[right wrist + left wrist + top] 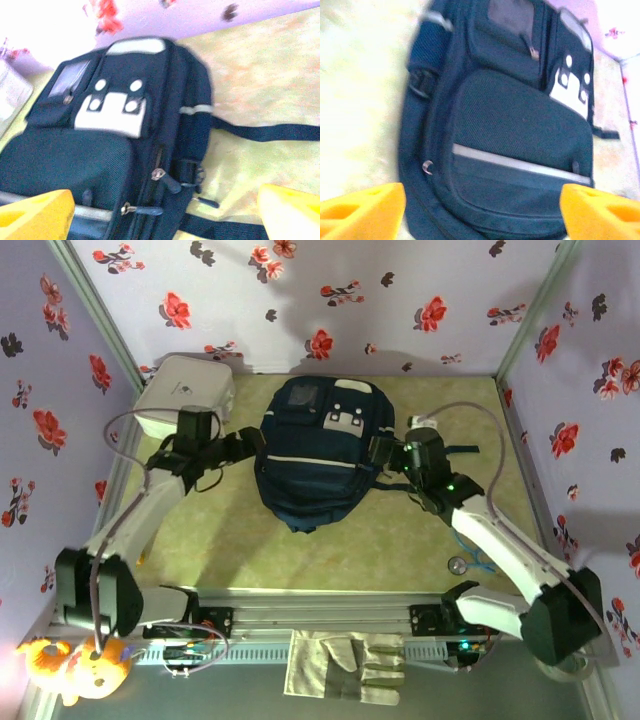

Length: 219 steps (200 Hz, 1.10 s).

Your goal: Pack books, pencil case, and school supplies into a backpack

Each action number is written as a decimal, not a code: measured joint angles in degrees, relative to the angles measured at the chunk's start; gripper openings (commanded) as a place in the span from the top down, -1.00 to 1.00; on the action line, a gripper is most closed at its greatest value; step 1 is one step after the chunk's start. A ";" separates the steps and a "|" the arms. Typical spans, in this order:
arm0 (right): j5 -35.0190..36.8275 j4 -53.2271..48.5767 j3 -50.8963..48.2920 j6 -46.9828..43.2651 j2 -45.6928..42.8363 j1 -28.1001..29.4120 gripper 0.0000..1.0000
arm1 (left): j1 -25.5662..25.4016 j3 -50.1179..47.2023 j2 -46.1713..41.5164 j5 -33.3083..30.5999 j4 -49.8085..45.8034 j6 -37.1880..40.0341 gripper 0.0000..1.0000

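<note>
The navy backpack [318,450] lies flat on the green table, front side up, with grey patches and a pale stripe. My left gripper [256,443] is at its left side, open, its yellow fingertips [362,210] wide apart over the lower front pocket [520,150]. At the backpack's right side my right gripper [380,455] is open too, its fingertips [35,215] spread either side of two zipper pulls [165,179]. The zippers look shut. Nothing is between either pair of fingers. The books and the pencil case are out of view.
A white square box [185,390] stands at the back left, close behind the left arm. A dark strap [460,450] trails right from the backpack. Floral walls close in three sides. A work glove [345,665] and a plush toy [65,670] lie below the table's front rail.
</note>
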 measured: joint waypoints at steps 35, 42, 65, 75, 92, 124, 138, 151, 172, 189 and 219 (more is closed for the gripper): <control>12.11 1.73 -6.69 -1.55 -5.18 -3.04 -0.99 | 2.05 -10.84 -11.69 -16.02 3.21 1.03 -0.99; 14.38 2.58 -8.35 -1.77 -5.57 -4.07 -0.99 | 2.36 -13.64 -13.66 -19.50 3.89 1.66 -0.99; 20.90 6.29 -14.19 -2.19 -6.08 -8.09 -0.99 | 2.95 -21.86 -19.15 -29.90 6.32 5.18 -0.99; 23.21 8.26 -16.76 -2.16 -5.73 -10.10 -0.99 | 3.23 -25.57 -21.14 -33.86 9.16 7.63 -0.99; 26.01 11.67 -20.06 -2.19 -3.76 -13.42 -0.99 | 3.96 -32.50 -23.52 -39.06 16.79 12.44 -0.99; 27.78 18.93 -23.06 -5.90 -0.96 -16.31 -0.99 | 8.02 -40.92 -22.71 -43.32 27.93 15.98 -0.99; 27.23 22.10 -23.58 -7.80 0.22 -17.05 -0.99 | 9.51 -42.14 -20.59 -43.25 31.98 17.53 -0.99; 26.23 24.76 -23.91 -9.16 1.99 -18.45 -0.99 | 9.90 -42.62 -17.90 -42.42 36.35 19.78 -0.99; 23.32 29.97 -25.14 -10.97 5.64 -20.63 -0.99 | 10.05 -43.60 -13.31 -39.30 44.28 23.98 -0.99; 20.13 34.88 -26.49 -12.63 9.14 -21.75 -0.99 | 10.38 -44.30 -9.81 -35.19 50.10 27.19 -0.99; 14.16 42.77 -27.08 -15.50 13.99 -22.82 -0.99 | 12.68 -44.65 -3.32 -25.99 60.17 31.26 -0.99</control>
